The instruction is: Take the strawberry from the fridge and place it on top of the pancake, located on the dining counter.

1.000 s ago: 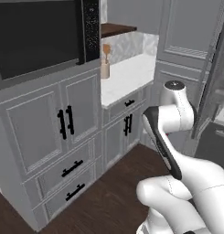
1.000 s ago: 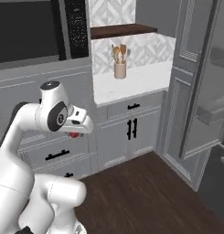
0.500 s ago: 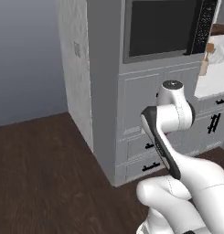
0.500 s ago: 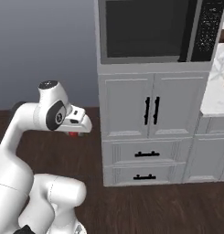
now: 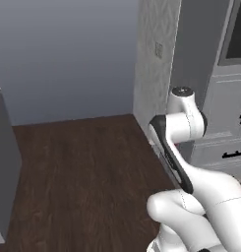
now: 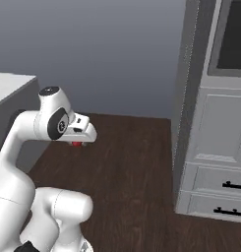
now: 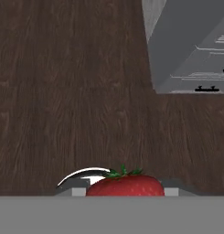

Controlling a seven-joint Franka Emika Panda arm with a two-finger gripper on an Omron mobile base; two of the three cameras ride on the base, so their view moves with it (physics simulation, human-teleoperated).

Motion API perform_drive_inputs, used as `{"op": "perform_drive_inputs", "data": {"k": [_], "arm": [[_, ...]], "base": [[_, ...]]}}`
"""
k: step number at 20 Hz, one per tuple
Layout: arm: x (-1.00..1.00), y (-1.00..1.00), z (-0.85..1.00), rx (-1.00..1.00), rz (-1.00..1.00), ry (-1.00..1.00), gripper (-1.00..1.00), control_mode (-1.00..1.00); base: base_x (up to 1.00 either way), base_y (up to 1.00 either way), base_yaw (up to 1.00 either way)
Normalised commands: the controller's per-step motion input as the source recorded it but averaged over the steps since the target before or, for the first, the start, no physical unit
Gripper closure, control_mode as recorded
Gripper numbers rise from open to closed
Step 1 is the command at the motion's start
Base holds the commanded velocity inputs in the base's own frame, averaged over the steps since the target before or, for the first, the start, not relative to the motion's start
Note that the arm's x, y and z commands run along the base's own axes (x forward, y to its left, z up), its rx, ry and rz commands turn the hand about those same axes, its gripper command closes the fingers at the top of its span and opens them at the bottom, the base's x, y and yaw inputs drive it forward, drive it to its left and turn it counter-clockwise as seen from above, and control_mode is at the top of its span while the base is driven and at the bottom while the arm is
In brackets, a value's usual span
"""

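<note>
The fingers (image 6: 77,143) are clenched on the strawberry (image 7: 125,185), which hangs above the dark wooden floor (image 7: 77,91), well apart from the light grey cabinet (image 6: 210,147).

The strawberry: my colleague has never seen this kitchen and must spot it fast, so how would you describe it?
Find the white robot arm above the dark wooden floor, left of the tall grey cabinet. Under its hand, the gripper holds the strawberry. It is the one bright red thing there, with green leaves on top.

Open dark wood floor (image 5: 82,167) ahead; grey cabinets (image 6: 215,147) block the right.
</note>
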Motion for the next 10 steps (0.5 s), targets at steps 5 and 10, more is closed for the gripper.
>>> {"op": "perform_drive_inputs", "data": {"k": [5,10], "arm": [[0.00,0.00,0.00,0.00,0.00,0.00,1.00,1.00],[0.00,0.00,0.00,0.00,0.00,0.00,1.00,1.00]], "base": [[0.67,0.93,0.33],[1.00,0.55,0.09]]}}
